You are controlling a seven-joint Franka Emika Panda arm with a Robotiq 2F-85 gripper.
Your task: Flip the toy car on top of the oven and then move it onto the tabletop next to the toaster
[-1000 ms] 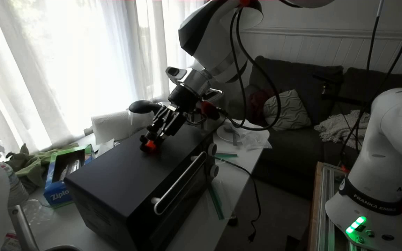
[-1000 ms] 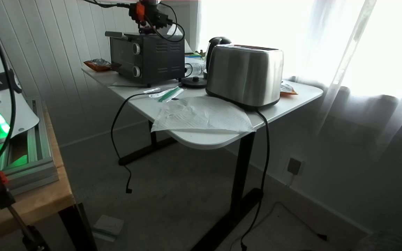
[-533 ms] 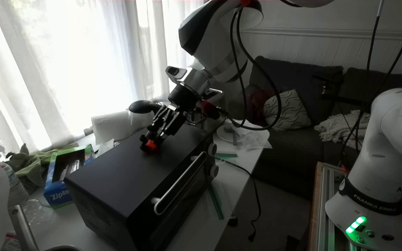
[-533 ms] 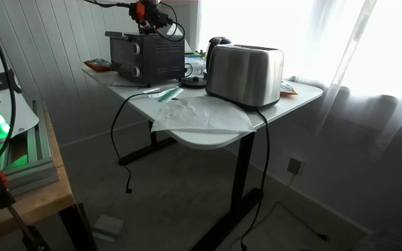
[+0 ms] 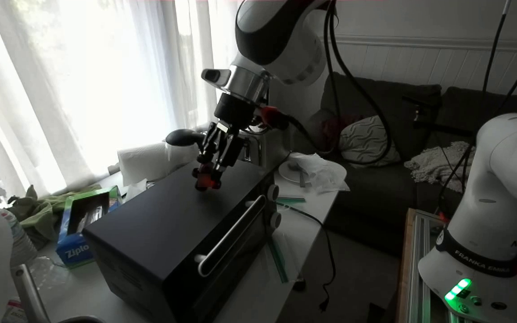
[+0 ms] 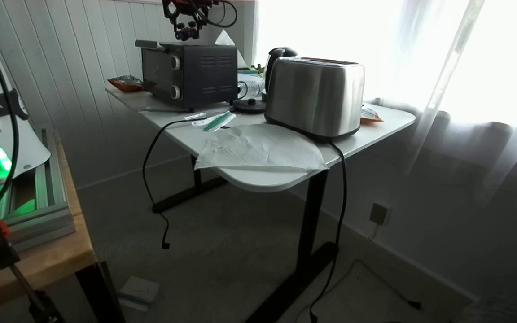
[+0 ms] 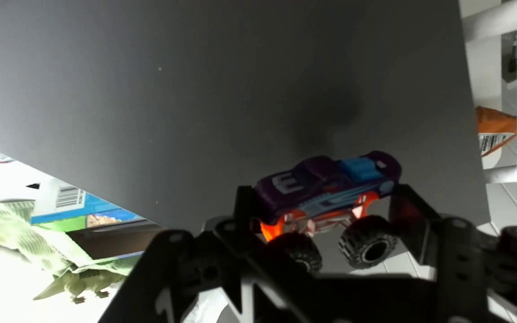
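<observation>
The toy car [image 7: 326, 188] has a dark purple and blue body, orange-red fenders and big black wheels. My gripper [image 7: 326, 199] is shut on its two ends. In the wrist view the wheels show below and the roof above them. The car also shows as a small red shape [image 5: 206, 181] above the flat top of the black oven [image 5: 159, 224]. In an exterior view a gap shows between the gripper [image 6: 187, 30] and the oven [image 6: 213, 74]. The silver toaster [image 6: 312, 98] stands on the white tabletop [image 6: 258, 179], partly behind my gripper in an exterior view [image 5: 271, 143].
A crumpled white sheet [image 6: 263, 146] lies in front of the toaster. A black kettle [image 6: 276, 56] stands between toaster and oven. The oven's handle [image 5: 231, 237] sticks out at its front. A Ziploc box [image 5: 74, 251] stands behind the oven. A white plate [image 5: 285, 172] lies near the toaster.
My gripper has lifted the toy car off the oven top. It has moved a little toward the oven's toaster end and stands more upright.
</observation>
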